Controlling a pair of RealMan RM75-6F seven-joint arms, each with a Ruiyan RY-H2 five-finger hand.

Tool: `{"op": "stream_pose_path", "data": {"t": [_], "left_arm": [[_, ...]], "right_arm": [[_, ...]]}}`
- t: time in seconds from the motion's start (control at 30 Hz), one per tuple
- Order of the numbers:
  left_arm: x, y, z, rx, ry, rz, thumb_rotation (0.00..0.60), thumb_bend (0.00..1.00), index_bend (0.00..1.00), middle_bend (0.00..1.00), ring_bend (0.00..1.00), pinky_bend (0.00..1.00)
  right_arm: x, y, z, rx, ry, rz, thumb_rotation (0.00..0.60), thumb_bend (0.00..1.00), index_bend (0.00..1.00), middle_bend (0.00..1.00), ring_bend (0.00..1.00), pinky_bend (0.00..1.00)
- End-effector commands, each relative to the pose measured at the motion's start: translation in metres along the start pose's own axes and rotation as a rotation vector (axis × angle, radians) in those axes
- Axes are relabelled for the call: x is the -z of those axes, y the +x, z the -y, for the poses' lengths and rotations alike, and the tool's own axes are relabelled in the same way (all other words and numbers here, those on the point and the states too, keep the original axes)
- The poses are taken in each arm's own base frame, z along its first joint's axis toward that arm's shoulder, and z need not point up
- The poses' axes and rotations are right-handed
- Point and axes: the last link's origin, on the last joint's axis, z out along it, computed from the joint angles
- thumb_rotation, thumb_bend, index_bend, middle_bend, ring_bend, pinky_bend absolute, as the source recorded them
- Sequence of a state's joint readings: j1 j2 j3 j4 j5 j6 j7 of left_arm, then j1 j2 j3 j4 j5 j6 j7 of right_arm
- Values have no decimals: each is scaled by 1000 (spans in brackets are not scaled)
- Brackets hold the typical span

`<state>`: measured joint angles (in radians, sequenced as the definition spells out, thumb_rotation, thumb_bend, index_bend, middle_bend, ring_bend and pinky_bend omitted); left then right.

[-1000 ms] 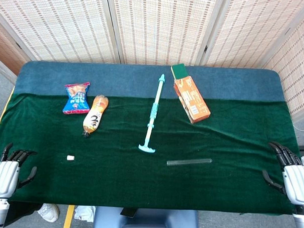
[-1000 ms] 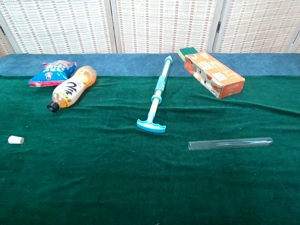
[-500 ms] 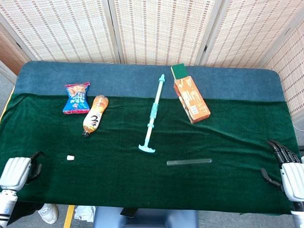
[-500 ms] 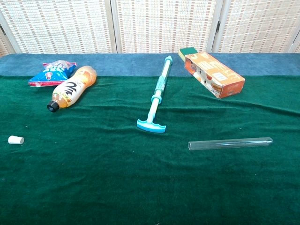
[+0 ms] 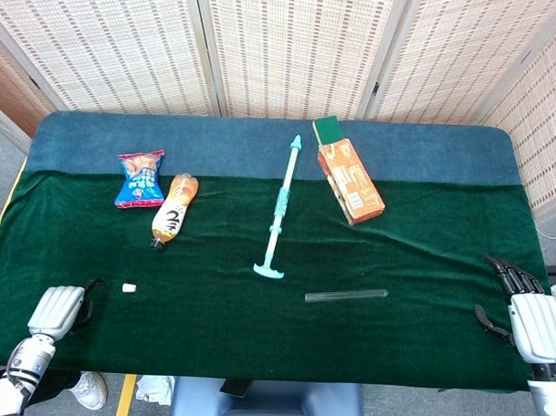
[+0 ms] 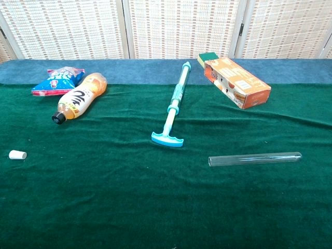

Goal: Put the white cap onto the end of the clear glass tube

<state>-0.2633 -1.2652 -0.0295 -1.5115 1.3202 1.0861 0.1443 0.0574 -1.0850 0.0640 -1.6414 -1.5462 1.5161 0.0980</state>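
Note:
The small white cap [image 5: 127, 287] lies on the green cloth at the near left, seen in the chest view as the white cap [image 6: 17, 154]. The clear glass tube [image 5: 346, 295] lies flat right of centre, its open end pointing left; the chest view shows the same tube [image 6: 254, 158]. My left hand [image 5: 60, 308] hovers at the front left edge, a little left of the cap, holding nothing, with its fingers mostly hidden under its back. At the front right edge my right hand [image 5: 523, 308] has its fingers spread and is empty, well right of the tube. Neither hand appears in the chest view.
A teal-handled toy water pump lies in the middle. An orange drink bottle [image 5: 173, 211] and a blue snack bag [image 5: 140, 179] are at the back left. An orange carton [image 5: 350, 181] with a green sponge [image 5: 330, 129] behind it is at the back right.
My left hand has moved down near the cap and turned its back upward. The right hand has shifted slightly. Cap and tube have not moved.

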Motion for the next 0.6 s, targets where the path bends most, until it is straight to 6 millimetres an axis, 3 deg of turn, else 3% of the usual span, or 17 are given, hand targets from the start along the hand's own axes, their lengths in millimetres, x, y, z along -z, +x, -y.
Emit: {"op": "stream_pose_path", "data": {"t": [0.03, 0.6], "left_arm": [[-4, -3, -3, -3, -2, 15, 600, 784, 282, 1000, 922, 836], [-16, -14, -11, -1, -5, 55, 600, 785, 285, 1000, 922, 836]], "right_arm": [[0, 0, 0, -1, 0, 2, 600, 407, 112, 208, 192, 221], [1, -2, -2, -4, -8, 8, 600, 406, 112, 211, 194, 221]]}}
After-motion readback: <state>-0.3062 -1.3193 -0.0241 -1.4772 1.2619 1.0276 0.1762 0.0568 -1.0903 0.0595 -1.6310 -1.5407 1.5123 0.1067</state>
